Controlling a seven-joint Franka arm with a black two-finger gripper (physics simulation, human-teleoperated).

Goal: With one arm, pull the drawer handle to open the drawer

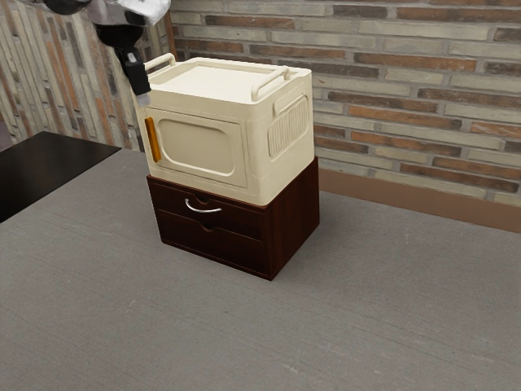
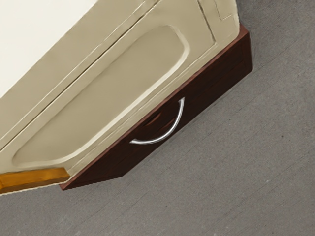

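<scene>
We list, first, a wall of rough, narrow bricks in cream, grey and rust (image 1: 391, 90). Next, a matt grey tabletop with fine linear grain (image 1: 358, 326). On it, a dark red-brown wooden drawer cabinet (image 1: 295, 220), rectangular, two-tiered, its upper drawer front (image 1: 172, 198) flush and closed. Atop this, we record a smooth cream box (image 1: 259, 175) with rounded corners, a recessed door panel and a ribbed side. Black two-finger gripper (image 1: 144, 99): beside the box's upper edge, apart from the drawer; we cannot tell how far open, or whether it grips anything. Upright orange bar (image 1: 153, 140), on the door. Curved, shiny silver metal handle (image 1: 203, 208), on the upper drawer front.
</scene>
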